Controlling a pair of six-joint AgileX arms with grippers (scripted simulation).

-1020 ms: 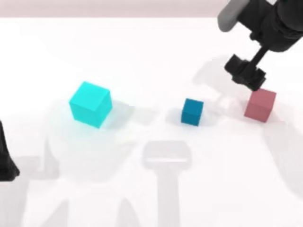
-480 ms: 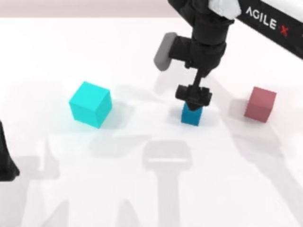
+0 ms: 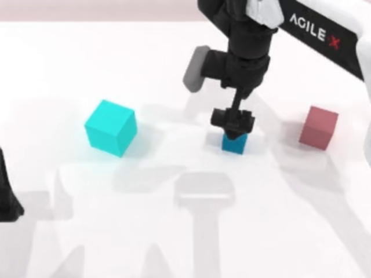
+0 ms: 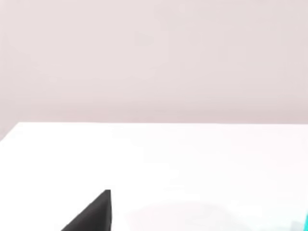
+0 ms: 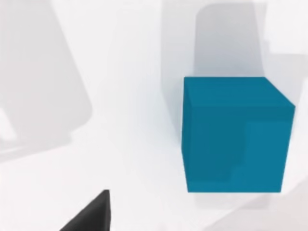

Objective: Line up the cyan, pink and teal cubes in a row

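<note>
Your right gripper (image 3: 233, 128) hung directly over the teal cube (image 3: 235, 143), between cyan cube (image 3: 111, 127) and pink cube (image 3: 318, 128); I couldn't tell its finger opening. Next, you'd need to descend squarely.

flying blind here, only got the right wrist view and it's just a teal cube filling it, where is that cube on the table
Observer: The teal cube sits between the cyan cube, toward the table's left, and the pink cube, toward its right.
Operator: where's my gripper relative to it
Observer: From above, the right gripper is directly over the teal cube, overlapping its far edge.
Operator: left arm in the way
Observer: No, the left arm is parked at the table's left edge, well clear of all three cubes.
</note>
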